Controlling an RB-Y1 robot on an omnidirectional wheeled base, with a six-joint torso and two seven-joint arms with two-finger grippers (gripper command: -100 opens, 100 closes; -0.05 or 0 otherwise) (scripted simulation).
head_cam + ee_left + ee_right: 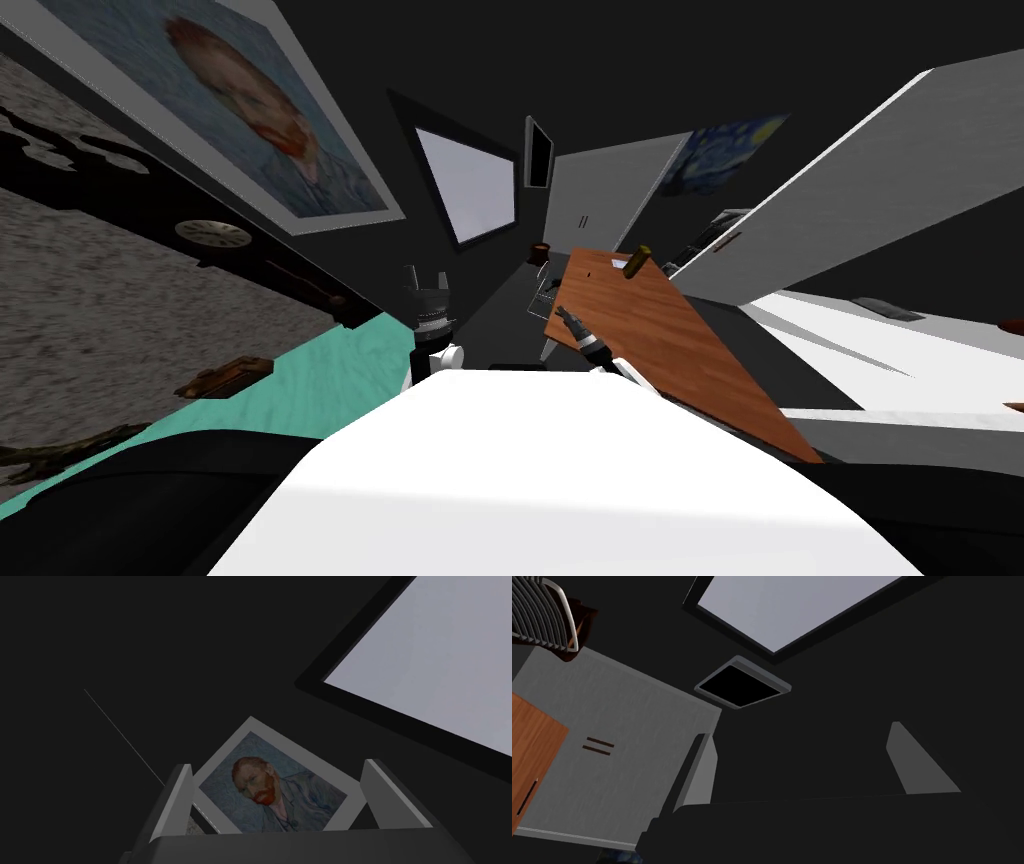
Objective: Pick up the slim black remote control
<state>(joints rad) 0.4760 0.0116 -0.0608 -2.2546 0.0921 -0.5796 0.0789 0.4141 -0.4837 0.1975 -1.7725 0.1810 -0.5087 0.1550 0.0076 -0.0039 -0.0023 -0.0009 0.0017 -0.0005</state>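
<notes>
Both pairs of fingers stand spread, empty. Likely the slim black remote control (527,798) lies near the wooden worktop's (650,330) far corner, parallel to an edge, beyond the nearer right gripper (563,312).

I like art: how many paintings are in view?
2: a red-bearded man's portrait on the left wall, a blue starry-night painting right of the window. More may be hidden.
</notes>
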